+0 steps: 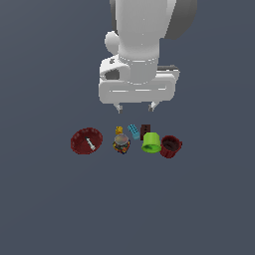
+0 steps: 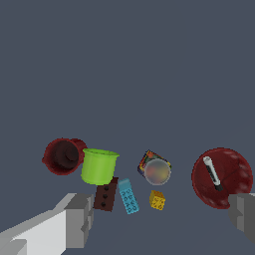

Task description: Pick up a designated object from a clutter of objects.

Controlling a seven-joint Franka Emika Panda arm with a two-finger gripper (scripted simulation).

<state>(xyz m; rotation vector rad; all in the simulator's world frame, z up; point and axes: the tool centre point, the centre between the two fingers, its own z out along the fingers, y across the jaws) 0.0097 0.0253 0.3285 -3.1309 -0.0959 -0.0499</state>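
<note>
Hanging above the clutter, the gripper has its two short fingers spread wide apart and holds nothing; in the wrist view one grey finger and the other at the far edge frame the scene with plain floor between them. Nothing touches the fingertips, and the whole row of objects lies well below them in the exterior view.

Nearest under the gripper are the small pieces: a blue brick lying flat, a brown block just beside it, and a small yellow cube on the brick's other side. A small jar with a pale lid and a colourful label sits just in front of the cube. The lime green cup lies tilted against the brown block, its open mouth showing in the wrist view.

The dark red cup, tapered and ribbed with a dark inside, rests at the exterior view's right end of the row, touching or just beside the green cup; it is tilted, and the wrist view looks partly into its mouth.

Well apart, at the exterior view's left end, sits the wide dark red bowl with a white stick-like piece lying inside it.
</note>
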